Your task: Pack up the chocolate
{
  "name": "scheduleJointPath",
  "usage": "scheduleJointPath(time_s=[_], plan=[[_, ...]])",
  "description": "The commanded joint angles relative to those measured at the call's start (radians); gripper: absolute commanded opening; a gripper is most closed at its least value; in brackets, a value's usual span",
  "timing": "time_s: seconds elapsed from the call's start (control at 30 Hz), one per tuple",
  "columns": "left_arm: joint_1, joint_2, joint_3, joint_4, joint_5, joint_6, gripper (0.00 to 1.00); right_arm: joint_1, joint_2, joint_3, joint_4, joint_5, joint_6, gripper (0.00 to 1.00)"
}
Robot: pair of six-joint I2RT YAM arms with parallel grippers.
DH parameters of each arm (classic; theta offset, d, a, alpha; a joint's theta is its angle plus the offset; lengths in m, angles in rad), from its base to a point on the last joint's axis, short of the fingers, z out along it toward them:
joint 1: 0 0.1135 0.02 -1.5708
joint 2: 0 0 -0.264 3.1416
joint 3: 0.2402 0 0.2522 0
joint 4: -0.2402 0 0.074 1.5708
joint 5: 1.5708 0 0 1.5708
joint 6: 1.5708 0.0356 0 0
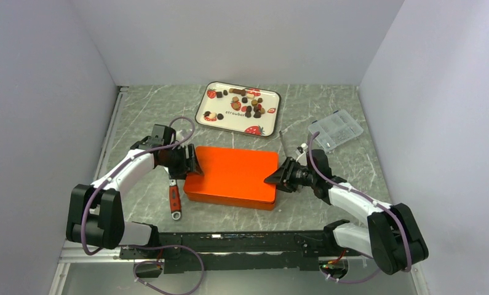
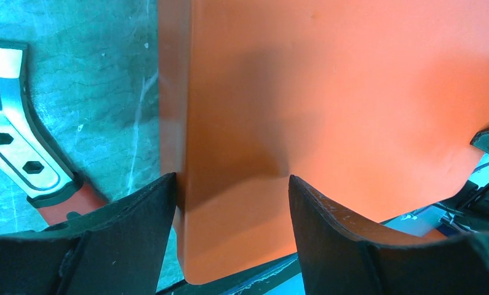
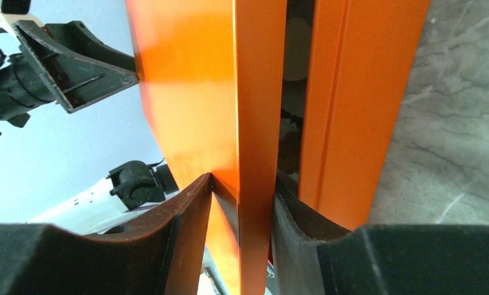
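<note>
Several small dark and tan chocolates (image 1: pixel 248 101) lie on the white strawberry-print tray (image 1: pixel 229 125) at the back. An orange box with its lid (image 1: pixel 232 172) sits mid-table between my arms. My right gripper (image 1: pixel 272 179) is shut on the lid's right rim (image 3: pixel 260 92), in the right wrist view (image 3: pixel 242 184). The lid stands slightly off the orange base (image 3: pixel 352 92). White paper (image 3: pixel 295 55) and something dark show in the gap. My left gripper (image 1: pixel 191 165) is partly shut at the lid's left edge (image 2: pixel 328 92). In the left wrist view (image 2: pixel 232 184) one finger is beside the edge and one over the top.
A red-handled wrench (image 1: pixel 175 200) lies on the table just left of the box, under my left arm, and shows in the left wrist view (image 2: pixel 20 147). A clear plastic compartment case (image 1: pixel 335 130) sits at the right back. Grey walls close in both sides.
</note>
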Motion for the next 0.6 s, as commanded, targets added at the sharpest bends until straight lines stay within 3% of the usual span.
scheduleJointPath(time_s=[0.0, 0.57], plan=[[-0.015, -0.016, 0.002, -0.018, 0.02, -0.001, 0.71, -0.004, -0.041, 0.03, -0.084, 0.045, -0.058, 0.41], [-0.029, -0.013, 0.005, -0.028, 0.002, 0.0, 0.71, -0.005, -0.094, 0.099, -0.314, 0.141, -0.148, 0.45]])
